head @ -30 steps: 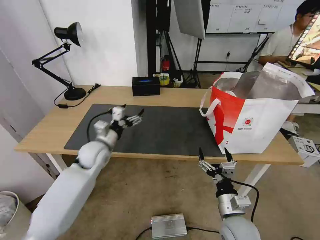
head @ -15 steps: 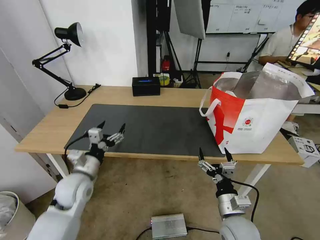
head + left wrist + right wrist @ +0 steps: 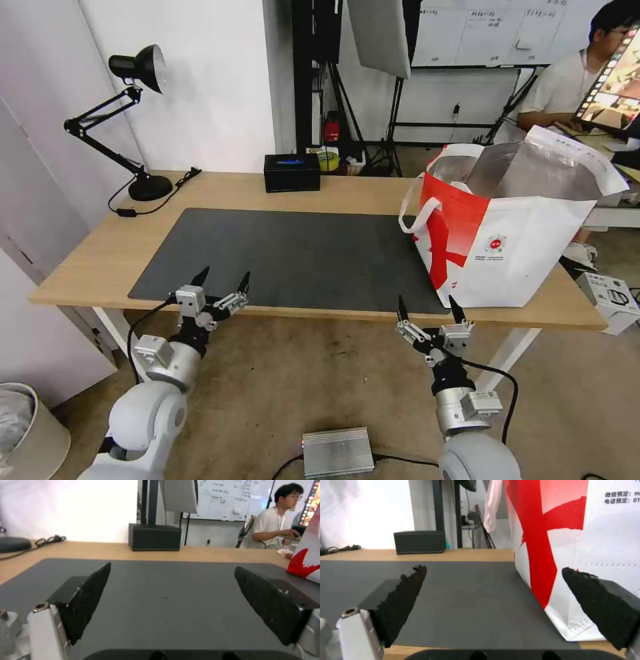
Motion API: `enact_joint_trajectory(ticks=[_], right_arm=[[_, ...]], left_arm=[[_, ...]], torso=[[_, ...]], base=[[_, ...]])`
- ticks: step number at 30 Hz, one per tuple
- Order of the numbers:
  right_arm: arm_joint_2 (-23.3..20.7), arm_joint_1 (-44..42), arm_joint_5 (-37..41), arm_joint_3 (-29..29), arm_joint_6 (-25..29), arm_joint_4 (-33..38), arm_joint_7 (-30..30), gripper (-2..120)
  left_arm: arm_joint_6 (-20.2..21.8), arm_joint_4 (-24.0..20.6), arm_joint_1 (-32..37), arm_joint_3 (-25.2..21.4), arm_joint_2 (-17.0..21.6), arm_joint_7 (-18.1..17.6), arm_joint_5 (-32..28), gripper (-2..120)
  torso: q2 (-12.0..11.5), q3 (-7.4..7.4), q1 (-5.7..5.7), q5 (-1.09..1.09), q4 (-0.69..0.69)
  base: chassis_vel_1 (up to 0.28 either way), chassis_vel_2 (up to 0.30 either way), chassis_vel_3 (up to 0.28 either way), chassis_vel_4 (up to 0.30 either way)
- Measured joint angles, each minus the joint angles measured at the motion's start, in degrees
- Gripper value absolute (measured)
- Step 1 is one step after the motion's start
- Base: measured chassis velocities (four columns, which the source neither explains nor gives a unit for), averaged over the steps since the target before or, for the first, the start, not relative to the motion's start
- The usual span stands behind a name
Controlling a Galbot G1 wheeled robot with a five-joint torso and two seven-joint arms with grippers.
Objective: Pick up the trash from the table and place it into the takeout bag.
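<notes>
The takeout bag (image 3: 527, 247) stands open on the right end of the table (image 3: 100, 247), its foil lining showing; it also appears in the right wrist view (image 3: 586, 542) and the left wrist view (image 3: 306, 562). The dark grey mat (image 3: 300, 253) lies bare, with no trash on it. My left gripper (image 3: 225, 275) is open at the table's front edge, by the mat's near left corner, holding nothing (image 3: 173, 567). My right gripper (image 3: 427, 303) is open just below the front edge, near the bag's front corner, also holding nothing (image 3: 493, 568).
A black desk lamp (image 3: 137, 73) stands at the table's back left. A small black box (image 3: 291, 172) sits at the back middle. On the floor are a silver box (image 3: 337, 451), a white bin (image 3: 20, 427) and a white carton (image 3: 610, 297). A person sits behind the bag.
My left arm has drawn back from above the mat's left part and come down to the table's front edge, still open. The right arm has not moved.
</notes>
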Motion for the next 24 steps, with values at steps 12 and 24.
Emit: enact_joint_trajectory(ticks=[12, 24], right_arm=[[0.0, 0.0, 0.0, 0.0, 0.0, 0.0, 0.0, 100], [0.0, 0.0, 0.0, 0.0, 0.0, 0.0, 0.0, 100]], left_arm=[[-1.4, -0.5, 1.1, -0.8, -0.8, 1.7, 2.0, 100], [-1.5, -0.2, 1.4, -0.7, -1.4, 2.2, 3.3, 100]], torso=[[0.0, 0.0, 0.0, 0.0, 0.01], [0.0, 0.0, 0.0, 0.0, 0.0]], base=[[0.0, 0.0, 0.0, 0.0], [0.0, 0.0, 0.0, 0.0]])
